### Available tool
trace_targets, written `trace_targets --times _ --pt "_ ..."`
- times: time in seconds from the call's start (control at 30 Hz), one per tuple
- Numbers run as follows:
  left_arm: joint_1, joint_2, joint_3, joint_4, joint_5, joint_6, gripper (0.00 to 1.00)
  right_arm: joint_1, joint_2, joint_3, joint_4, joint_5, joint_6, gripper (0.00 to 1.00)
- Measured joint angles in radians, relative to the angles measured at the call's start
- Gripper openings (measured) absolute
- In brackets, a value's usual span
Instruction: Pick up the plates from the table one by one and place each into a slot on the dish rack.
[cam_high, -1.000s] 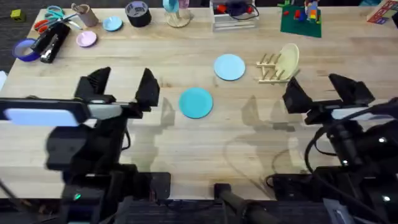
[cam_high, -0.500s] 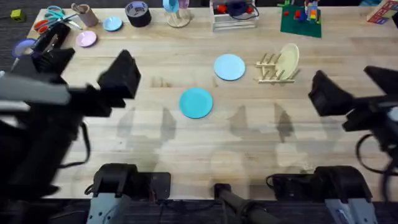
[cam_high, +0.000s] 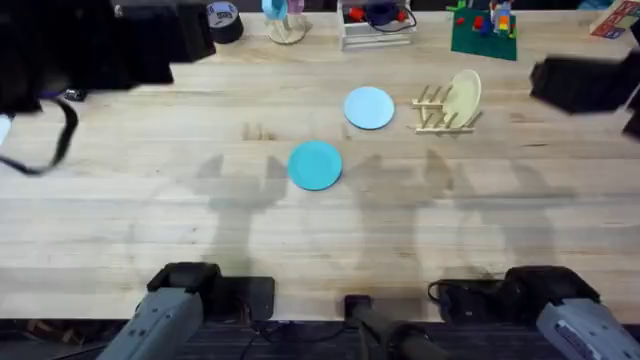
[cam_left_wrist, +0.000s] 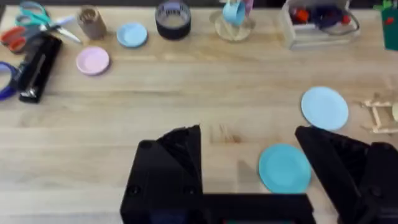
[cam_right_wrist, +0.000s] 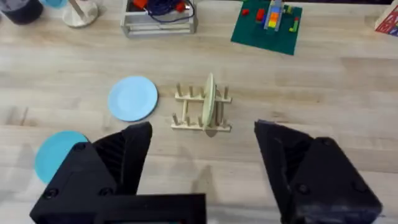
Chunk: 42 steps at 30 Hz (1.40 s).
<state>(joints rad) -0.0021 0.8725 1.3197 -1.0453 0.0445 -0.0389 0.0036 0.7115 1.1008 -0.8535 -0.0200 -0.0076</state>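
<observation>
Both of my arms have swung up and outward since a second ago, when they hung low over the near half of the table (cam_high: 320, 250); the plates and rack have not shifted.

Item: my left gripper (cam_left_wrist: 249, 168), high at the far left corner in the overhead view. Fingers spread wide, holding nothing.

Item: my right gripper (cam_right_wrist: 202, 165), high at the right edge. Fingers likewise wide apart, empty.

Item: teal plate (cam_high: 316, 164), flat on the wood near the table's middle, touched by nothing.

Item: pale sky blue plate (cam_high: 369, 108), flat, just beyond the teal one and toward the rack, apart from both.

Item: dish rack (cam_high: 437, 110), small wooden peg rack, right of the pale plate. One cream plate (cam_high: 464, 97) stands on edge in a slot; the other slots are vacant.

Item: far edge of the table, sundry: pink saucer (cam_left_wrist: 93, 61), small blue saucer (cam_left_wrist: 132, 35), roll of black tape (cam_left_wrist: 173, 11), scissors (cam_left_wrist: 31, 25), green brick baseplate (cam_right_wrist: 266, 23).
</observation>
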Motion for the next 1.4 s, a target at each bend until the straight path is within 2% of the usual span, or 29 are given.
trace_targets --times 0.2,0.37,0.5,0.7,0.73,0.87,0.9,0.93,1.27,1.4 --pt "0.0 0.194 0.204 -0.185 0.017 -0.003 0.93 0.0 0.177 0.207 -0.142 -0.003 0.0 0.992" --pt "0.0 0.294 0.32 -0.269 0.019 -0.003 0.93 0.0 0.298 0.321 -0.253 -0.003 0.0 0.992" --pt "0.0 0.315 0.348 -0.281 0.019 -0.003 0.93 0.0 0.376 0.367 -0.302 -0.003 0.0 0.994" --pt "0.0 0.316 0.349 -0.282 0.019 -0.004 0.924 0.0 0.428 0.369 -0.279 -0.003 0.0 0.995" --pt "0.0 0.316 0.349 -0.282 0.02 -0.006 0.831 0.0 0.431 0.37 -0.276 -0.003 0.0 0.995" --pt "0.0 0.316 0.349 -0.279 0.027 -0.006 0.21 0.0 0.434 0.37 -0.277 -0.003 0.0 0.995" --pt "0.0 0.316 0.349 -0.279 0.033 -0.005 0.111 0.0 0.434 0.371 -0.277 -0.003 0.0 0.995" --pt "0.0 0.316 0.349 -0.279 0.042 -0.003 0.059 0.0 0.434 0.371 -0.276 -0.003 0.0 0.995" --pt "0.0 0.316 0.349 -0.279 0.16 -0.004 0.042 0.0 0.434 0.372 -0.277 -0.003 0.0 0.995" --pt "0.0 0.32 0.35 -0.3 0.232 -0.004 0.04 0.0 0.434 0.372 -0.277 -0.003 0.0 0.995"
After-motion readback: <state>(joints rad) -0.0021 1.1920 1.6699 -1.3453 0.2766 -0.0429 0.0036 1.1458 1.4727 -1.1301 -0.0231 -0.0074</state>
